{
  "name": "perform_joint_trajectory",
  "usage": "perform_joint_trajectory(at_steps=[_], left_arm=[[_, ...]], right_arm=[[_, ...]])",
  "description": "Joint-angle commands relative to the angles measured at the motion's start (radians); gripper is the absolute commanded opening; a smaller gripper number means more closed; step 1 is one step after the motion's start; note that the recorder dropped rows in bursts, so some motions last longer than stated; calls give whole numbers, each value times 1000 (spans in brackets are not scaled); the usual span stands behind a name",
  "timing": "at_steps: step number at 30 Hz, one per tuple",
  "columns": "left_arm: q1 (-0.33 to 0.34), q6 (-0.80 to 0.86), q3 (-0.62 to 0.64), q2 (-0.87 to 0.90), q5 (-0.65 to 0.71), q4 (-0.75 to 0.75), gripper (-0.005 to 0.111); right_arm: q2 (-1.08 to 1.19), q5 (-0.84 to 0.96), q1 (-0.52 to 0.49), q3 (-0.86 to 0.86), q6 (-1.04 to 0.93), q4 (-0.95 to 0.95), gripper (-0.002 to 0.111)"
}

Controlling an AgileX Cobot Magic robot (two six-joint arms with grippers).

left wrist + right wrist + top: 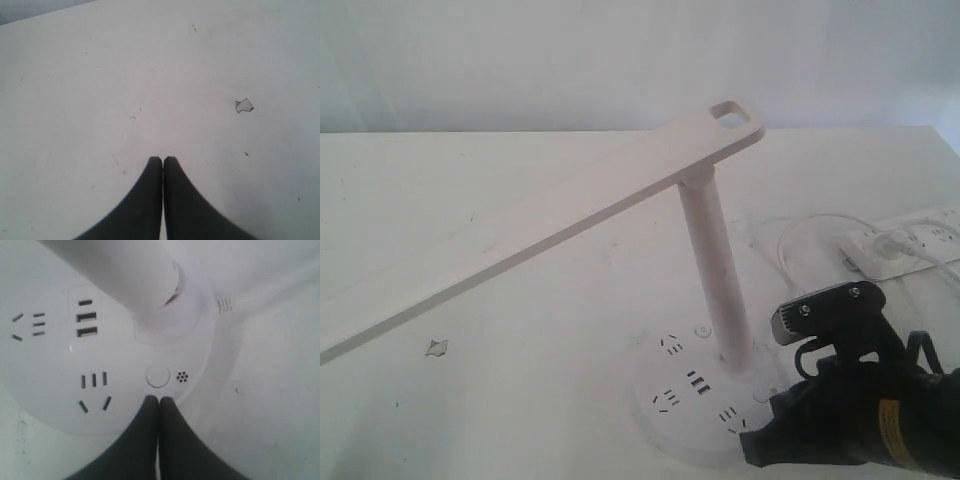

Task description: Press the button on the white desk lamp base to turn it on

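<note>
Button (158, 376) location: flush in the top face of the white desk lamp base (50, 385), near the edge, between the pole (135, 280) and the rim, with a small dotted mark (182, 376) just beside it.

Right gripper (159, 399): fingers pressed together, holding nothing, tips at the base rim just short of the button. The button lies directly ahead of the tips, in line with the long axis of the closed fingers. The next move is judged to be a short advance forward and down. Contact between tips and base cannot be determined.

Left gripper (163, 159): fingers together, empty, over the table (75, 75), with no lamp part in its view. The right arm is nearer.
</note>
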Motion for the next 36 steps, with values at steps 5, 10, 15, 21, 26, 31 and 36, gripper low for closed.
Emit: perform_joint_trajectory(at_steps=[5, 10, 15, 21, 26, 31, 36], left_arm=[[-9, -3, 3, -4, 1, -6, 0], [-9, -3, 3, -4, 1, -6, 0], [-9, -3, 3, -4, 1, -6, 0], [-9, -3, 3, -4, 1, -6, 0], [-9, -3, 3, -4, 1, -6, 0], [-9, -3, 3, -4, 1, -6, 0], [-9, -3, 3, -4, 1, -6, 0]], right_arm=[[37, 29, -1, -72, 9, 1, 0], [82, 29, -1, -90, 9, 1, 0], [127, 27, -1, -98, -7, 1, 0], [128, 22, -1, -99, -7, 1, 0], [128, 20, -1, -99, -7, 1, 0], [128, 25, -1, -99, -18, 1, 0], [90, 24, -1, -99, -37, 1, 0]])
